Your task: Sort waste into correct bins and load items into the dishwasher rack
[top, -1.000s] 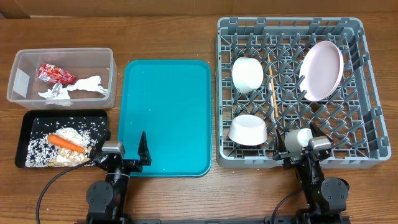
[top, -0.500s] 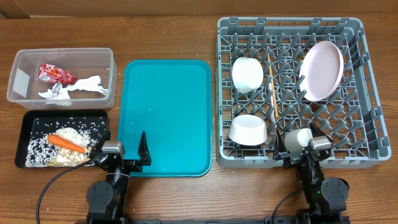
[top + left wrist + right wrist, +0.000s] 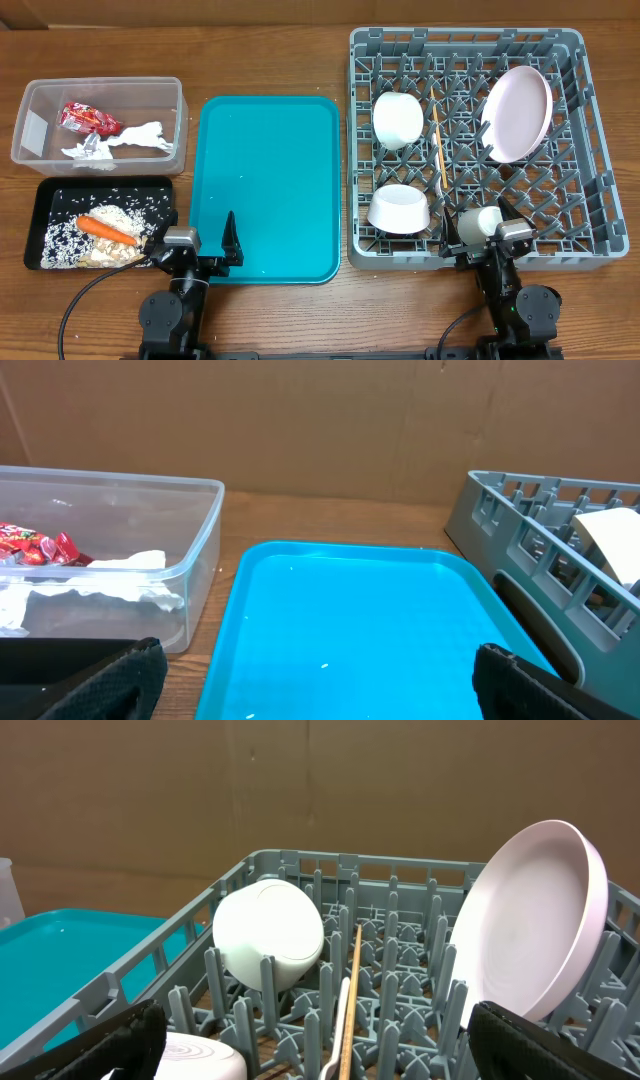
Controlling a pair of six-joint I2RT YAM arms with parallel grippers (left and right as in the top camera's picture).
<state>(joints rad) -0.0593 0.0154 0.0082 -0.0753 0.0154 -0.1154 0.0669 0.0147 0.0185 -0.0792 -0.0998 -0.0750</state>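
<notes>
Right of the teal tray [image 3: 265, 185], the rack [image 3: 590, 120] holds the plate [image 3: 517, 113], bowls [image 3: 398, 119], cup [image 3: 480, 222] and chopstick [image 3: 437, 150]. Left of it, the wrapper [image 3: 88, 118] and napkin [image 3: 135, 138] lie in the tub [image 3: 30, 125], and the carrot [image 3: 105, 229] and rice [image 3: 120, 213] in the black tray [image 3: 60, 190]. The left gripper [image 3: 193, 245] sits at its near edge and the right gripper [image 3: 487, 235] well right, both spread wide and empty.

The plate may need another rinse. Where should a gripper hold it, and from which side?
Probably the upper rim of the plate, from above. It stands on edge, leaning in the rack, so its thin top edge is free for a finger on each face.
</notes>
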